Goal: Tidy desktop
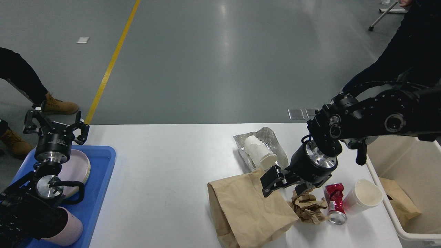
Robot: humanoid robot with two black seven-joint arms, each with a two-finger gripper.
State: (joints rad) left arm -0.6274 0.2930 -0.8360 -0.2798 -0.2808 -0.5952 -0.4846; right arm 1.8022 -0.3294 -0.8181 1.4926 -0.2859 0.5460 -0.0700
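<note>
Desktop (165, 179), white, smooth and plain with rounded corners, spans the lower half of the head view. Right gripper (282, 184) hangs with fingers parted, empty, above the brown paper bag's (246, 210) upper corner; at its 4 o'clock lies crumpled brown paper (307, 206). Left gripper (55, 129), at 9 o'clock, spreads its fingers wide above a blue tray (100, 186).
</note>
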